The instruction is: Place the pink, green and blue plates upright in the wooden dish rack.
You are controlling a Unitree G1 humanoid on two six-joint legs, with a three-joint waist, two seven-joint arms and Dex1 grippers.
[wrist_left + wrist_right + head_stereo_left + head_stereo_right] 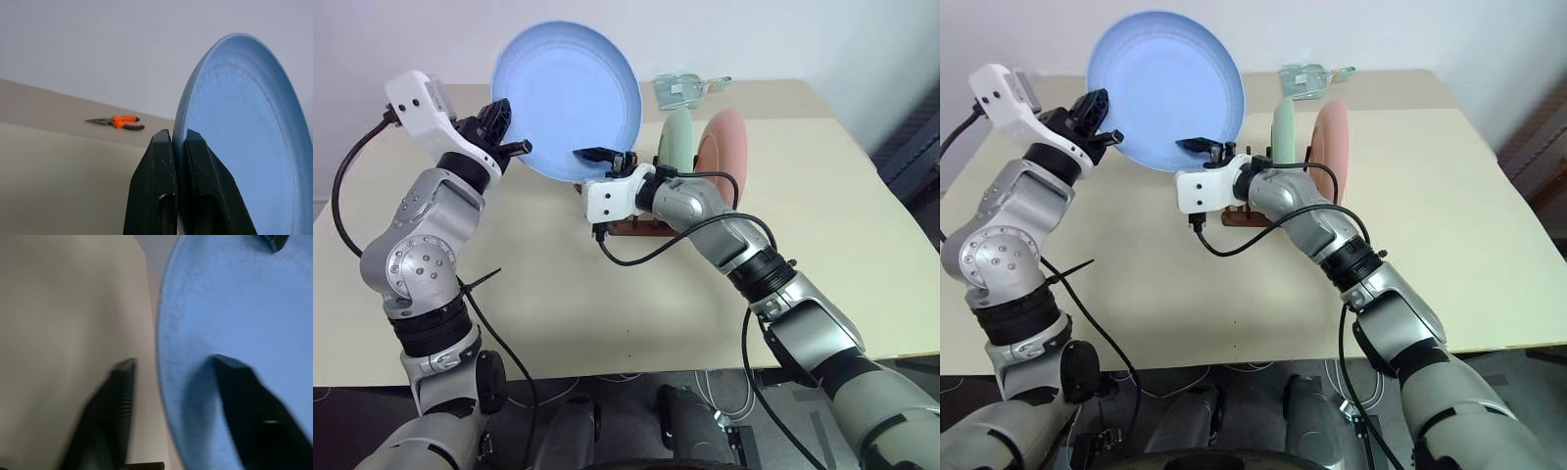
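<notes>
Two of three plates racked; one left, by the look of it.

Nearest, mid-desk (pixel 558 323): right end effector (pixel 603 155) reaching in from the right to the lower rim of the blue plate (pixel 566 98). Fingers (pixel 239 396) apart, one on either side of the rim in the right wrist view, not yet pinching it; closed on nothing.

Left, a little farther: left end effector (pixel 512 132) clamped on the blue plate's left edge, fingers (pixel 161 186) pressed tight together with the rim between them. Plate held up off the desk, roughly upright, hollow face turned toward the camera, above and just left of the rack (pixel 641 227).

Behind the right wrist: rack mostly hidden, only its dark base peeking out. Green plate (pixel 677 137) standing on edge in it, pink plate (pixel 724 147) upright just right of the green. Free slot for the blue one, probably left of the green; cannot tell for certain, pegs covered by the arm.

Far edge of the desk: a small clear packet (pixel 683 88). Far left, in the left wrist view: orange-handled pliers (pixel 117 122).

Count: three plates, one each of blue, green, pink. One rack. One packet. One pair of pliers. Two end effectors.

Left to do: probably a handover or two-handed steadying, then lowering the blue plate into the rack.
</notes>
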